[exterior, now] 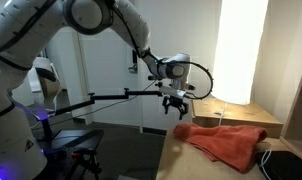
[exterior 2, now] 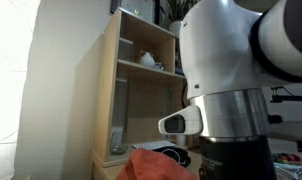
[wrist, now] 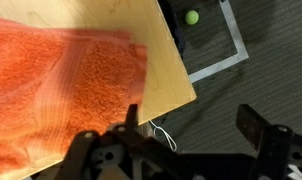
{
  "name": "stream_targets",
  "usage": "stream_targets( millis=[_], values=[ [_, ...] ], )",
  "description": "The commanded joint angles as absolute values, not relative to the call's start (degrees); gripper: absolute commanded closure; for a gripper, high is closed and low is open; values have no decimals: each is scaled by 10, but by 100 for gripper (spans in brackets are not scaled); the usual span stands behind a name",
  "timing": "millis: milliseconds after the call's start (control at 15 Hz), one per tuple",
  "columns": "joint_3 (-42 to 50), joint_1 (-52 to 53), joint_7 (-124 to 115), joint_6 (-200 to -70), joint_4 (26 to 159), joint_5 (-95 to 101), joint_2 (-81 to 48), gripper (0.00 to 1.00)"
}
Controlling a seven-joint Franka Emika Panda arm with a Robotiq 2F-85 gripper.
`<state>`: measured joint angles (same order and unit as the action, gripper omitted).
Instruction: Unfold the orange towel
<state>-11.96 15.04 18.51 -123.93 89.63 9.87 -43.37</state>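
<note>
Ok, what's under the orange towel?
The orange towel lies on a light wooden top, bare beyond its edge. Anything beneath the cloth itself is covered, so I cannot tell.

Light's uneven in here. The big bright panel (exterior: pixel 239 50) at the back is blown out to pure white in an exterior view, likely a tall paper lamp. Everything around it is dim, with a blue glow (exterior: pixel 6 150) low at the frame edge. There's also washout down the pale wall (exterior 2: pixel 31 90). The arm (exterior 2: pixel 241 70) is so close to the lens it's soft. The shelf (exterior 2: pixel 141 80) is warm-lit and readable.

Wrist view: the orange towel (wrist: pixel 51 90) and tabletop (wrist: pixel 156 50) are unevenly lit and the weave is partly blurred. The gripper (wrist: pixel 191 130) is dark and blurred along the bottom edge. The floor (wrist: pixel 251 80) is murky. All three are low-res and grainy.
</note>
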Motion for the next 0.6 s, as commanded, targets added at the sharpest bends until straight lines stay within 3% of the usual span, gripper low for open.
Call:
stream_targets(
  millis=[0,533],
  values=[
    [-109,156,163,-1225,867,102,-451,0],
    [-93,159,146,-1223,810,105,-489,0]
  ],
)
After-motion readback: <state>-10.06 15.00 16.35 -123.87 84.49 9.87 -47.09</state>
